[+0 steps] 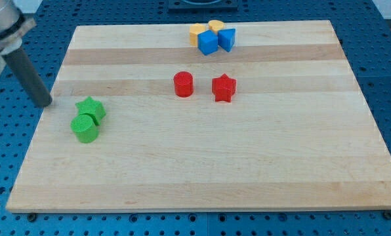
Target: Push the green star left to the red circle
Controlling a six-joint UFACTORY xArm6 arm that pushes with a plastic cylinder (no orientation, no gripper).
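The green star [91, 108] lies at the board's left side, touching a green round block [84, 128] just below it. The red circle [183, 84] stands near the board's middle, well to the right of the star. My tip [45, 103] is at the board's left edge, a short way left of the green star and apart from it. The rod slants up to the view's top left.
A red star [224, 88] sits just right of the red circle. At the top middle, two yellow blocks [198, 33] and two blue blocks [209, 43] are bunched together. The wooden board [248, 164] lies on a blue perforated table.
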